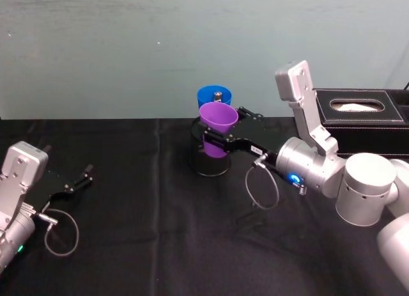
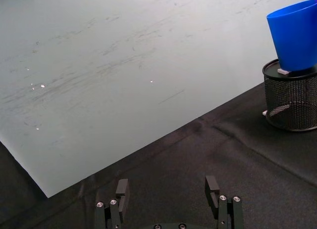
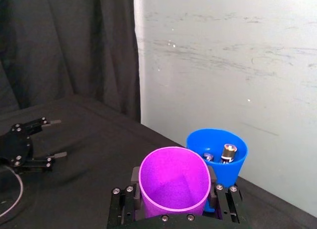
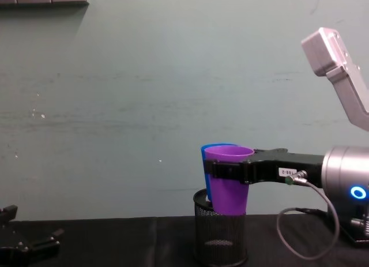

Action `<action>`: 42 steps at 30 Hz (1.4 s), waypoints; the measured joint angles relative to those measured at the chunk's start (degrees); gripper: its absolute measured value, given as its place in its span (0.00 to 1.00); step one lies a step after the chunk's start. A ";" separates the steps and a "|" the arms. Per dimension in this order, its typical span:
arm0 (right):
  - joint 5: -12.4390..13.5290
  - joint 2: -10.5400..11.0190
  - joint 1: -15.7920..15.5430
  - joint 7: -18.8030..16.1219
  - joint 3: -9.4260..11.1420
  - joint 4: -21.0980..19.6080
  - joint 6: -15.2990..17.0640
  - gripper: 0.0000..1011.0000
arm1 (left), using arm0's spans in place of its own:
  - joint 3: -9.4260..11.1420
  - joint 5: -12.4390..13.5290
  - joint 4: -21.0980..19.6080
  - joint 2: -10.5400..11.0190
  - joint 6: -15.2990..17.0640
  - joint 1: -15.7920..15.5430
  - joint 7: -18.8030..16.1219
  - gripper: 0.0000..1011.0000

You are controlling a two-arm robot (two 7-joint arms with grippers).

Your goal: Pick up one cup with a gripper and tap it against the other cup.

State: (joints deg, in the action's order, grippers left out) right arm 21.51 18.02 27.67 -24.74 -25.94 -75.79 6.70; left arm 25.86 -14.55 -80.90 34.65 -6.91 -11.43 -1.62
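Presently on view, item by item.

1. Purple cup (image 4: 229, 177): plain, smooth, tapered tumbler, mouth up, seemingly empty. It is held upright clear of the black tablecloth (image 1: 160, 245), in front of the blue cup and over the near side of the mesh holder.

2. Blue cup (image 3: 218, 155): bright tumbler of like shape, standing on top of the black wire-mesh pen holder (image 4: 219, 238) near the table's far edge. Small metal cylinders (image 3: 228, 152) sit inside it. Its rim lies just behind the purple rim; whether the two touch cannot be told.

3. Right gripper (image 4: 230, 170): black flat jaws with a white label, on a silver arm with a blue-lit ring, reaching in from the robot's right. The jaws are clamped across the purple cup's upper body, one on each side, just under the rim.

4. Left gripper (image 1: 86, 178): held above the cloth at the robot's left, well apart from both cups, fingers (image 2: 212, 187) spread wide with nothing between them.

5. Surroundings: a teal wall stands close behind the blue cup, so little room lies beyond it. A black tissue box (image 1: 361, 110) sits at the far right, behind the working arm. Open cloth stretches between the holder and the left gripper and across the near side of the table.
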 joint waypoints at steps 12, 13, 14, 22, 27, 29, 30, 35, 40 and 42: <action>-1.32 -1.78 3.26 0.00 -0.14 4.74 -0.38 0.73 | 0.00 0.00 0.00 0.00 0.00 0.00 0.00 0.99; -1.38 -1.96 3.50 -0.04 -0.10 5.20 -0.52 0.73 | 0.00 0.00 0.00 0.00 0.00 0.00 0.00 0.99; -1.42 -2.06 3.63 -0.08 -0.06 5.44 -0.59 0.73 | 0.00 0.00 0.00 0.00 0.00 0.00 0.00 0.99; -1.58 -2.89 4.84 -0.56 0.20 7.34 -1.18 0.73 | 0.00 0.00 0.00 0.00 0.00 0.00 0.00 0.99; -1.40 -3.44 5.72 -0.99 0.51 8.64 -1.34 0.73 | 0.00 0.00 0.00 0.00 0.00 0.00 0.00 0.99; -1.27 -3.57 6.00 -1.08 0.59 8.92 -1.35 0.73 | 0.00 0.00 0.00 0.00 0.00 0.00 0.00 0.99; -1.26 -3.60 6.07 -1.10 0.62 8.97 -1.35 0.73 | 0.00 0.00 0.00 0.00 0.00 0.00 0.00 0.99; -1.24 -3.69 6.31 -1.21 0.68 9.14 -1.35 0.73 | 0.00 0.00 0.00 0.00 0.00 0.00 0.00 0.99; -1.23 -3.73 6.44 -1.26 0.71 9.22 -1.30 0.73 | 0.00 0.00 0.00 0.00 0.00 0.00 0.00 0.99; -1.17 -3.77 6.47 -1.33 0.74 9.27 -1.26 0.73 | 0.00 0.00 0.00 0.00 0.00 0.00 0.00 0.99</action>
State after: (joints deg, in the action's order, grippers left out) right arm 20.34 14.25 34.14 -26.07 -25.20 -66.52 5.45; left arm 25.86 -14.55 -80.90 34.65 -6.91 -11.43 -1.62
